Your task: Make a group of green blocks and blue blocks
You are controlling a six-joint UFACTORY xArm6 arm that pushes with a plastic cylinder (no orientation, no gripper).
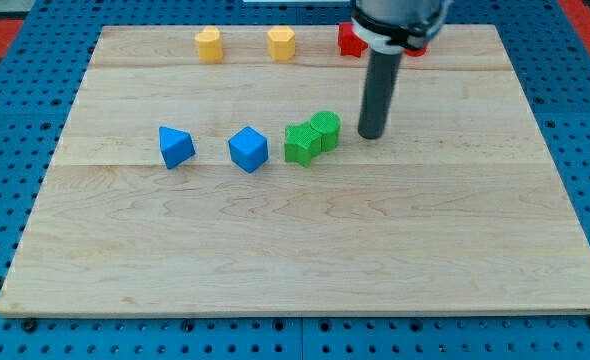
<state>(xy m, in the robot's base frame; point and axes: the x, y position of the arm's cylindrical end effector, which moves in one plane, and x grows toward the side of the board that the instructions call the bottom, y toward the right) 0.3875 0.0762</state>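
Note:
Two green blocks touch each other near the board's middle: a star-like green block and a round green cylinder to its upper right. A blue cube sits just left of them, a small gap apart. A blue triangular block lies further left. My tip stands just right of the green cylinder, a small gap away.
Two yellow blocks sit near the wooden board's top edge. A red block at the top is partly hidden behind the arm. A blue pegged surface surrounds the board.

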